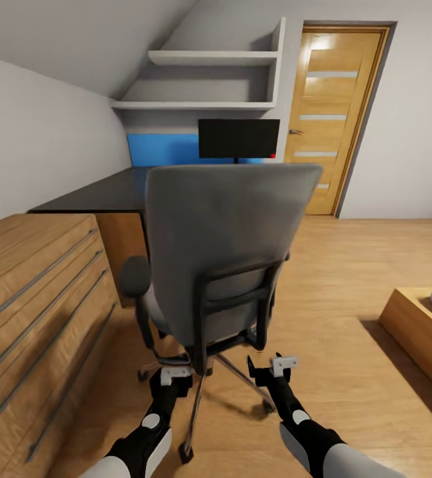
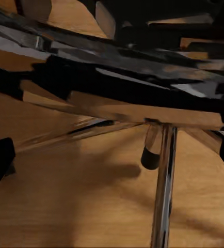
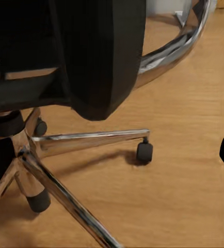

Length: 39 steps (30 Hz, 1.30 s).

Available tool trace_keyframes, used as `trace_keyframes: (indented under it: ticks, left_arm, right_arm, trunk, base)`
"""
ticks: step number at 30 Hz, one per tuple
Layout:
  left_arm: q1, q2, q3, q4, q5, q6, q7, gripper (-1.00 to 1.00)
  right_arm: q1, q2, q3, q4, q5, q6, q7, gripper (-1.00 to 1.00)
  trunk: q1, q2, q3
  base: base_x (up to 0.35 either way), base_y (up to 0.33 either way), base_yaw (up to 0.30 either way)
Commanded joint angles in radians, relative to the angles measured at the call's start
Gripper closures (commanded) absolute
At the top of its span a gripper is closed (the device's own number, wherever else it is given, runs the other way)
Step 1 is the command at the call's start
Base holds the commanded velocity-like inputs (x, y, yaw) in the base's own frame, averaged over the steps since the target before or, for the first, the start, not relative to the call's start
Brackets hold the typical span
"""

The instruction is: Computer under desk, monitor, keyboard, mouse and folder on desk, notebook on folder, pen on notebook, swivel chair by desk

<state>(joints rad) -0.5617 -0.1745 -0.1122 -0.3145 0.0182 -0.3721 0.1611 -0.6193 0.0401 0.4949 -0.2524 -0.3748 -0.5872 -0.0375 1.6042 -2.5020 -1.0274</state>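
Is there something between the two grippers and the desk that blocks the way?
Yes. The swivel chair stands directly between both grippers and the desk, its tall back facing the robot. The left gripper and right gripper are low, near its chrome base.

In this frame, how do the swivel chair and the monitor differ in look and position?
The swivel chair is grey and padded with a chrome star base, and stands on the wooden floor; the monitor is a flat black screen with a small red dot, and stands on the desk. The chair turns its back to the camera and is near; the monitor shows its front, farther off. Both stand upright.
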Motion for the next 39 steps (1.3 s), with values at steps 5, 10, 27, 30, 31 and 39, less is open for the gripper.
trace_keyframes:
  ticks: [5, 10, 27, 30, 31, 39]
  left_arm:
    - [-0.001, 0.000, -0.004, 0.000, -0.001, -0.004, 0.006, -1.00]
    - [-0.001, 0.000, -0.004, 0.000, -0.001, -0.004, 0.007, -1.00]
    - [-0.001, 0.000, -0.004, 0.001, -0.003, -0.002, 0.007, -1.00]
    - [-0.001, 0.000, -0.004, 0.002, -0.004, -0.002, 0.006, -1.00]
    - [-0.001, 0.000, -0.004, 0.002, -0.004, -0.002, 0.006, -1.00]
    - [-0.001, 0.000, -0.004, 0.002, -0.004, 0.001, 0.005, -1.00]
  right_arm:
    - [-0.001, 0.000, 0.008, 0.001, -0.007, -0.003, -0.004, -1.00]
    - [0.000, 0.000, 0.008, 0.001, -0.007, -0.003, -0.004, -1.00]
    - [-0.001, 0.000, 0.008, 0.001, -0.007, -0.003, -0.004, -1.00]
    - [-0.001, 0.000, 0.008, 0.001, -0.008, -0.003, -0.004, -1.00]
    - [-0.001, 0.000, 0.008, 0.001, -0.009, -0.003, -0.004, -1.00]
    - [0.000, 0.000, 0.008, 0.001, -0.009, -0.003, -0.004, -1.00]
  trunk:
    - [0.000, 0.000, 0.005]
    - [0.000, 0.000, 0.009]
    - [0.000, 0.000, 0.011]
    - [0.000, 0.000, 0.011]
    - [0.000, 0.000, 0.011]
    - [0.000, 0.000, 0.011]
  base:
    - [0.300, -0.196, -0.167]
    - [0.292, -0.204, -0.156]
    - [0.240, -0.141, -0.017]
    - [0.306, -0.175, 0.000]
    - [0.305, -0.182, 0.000]
    - [0.293, -0.200, 0.000]
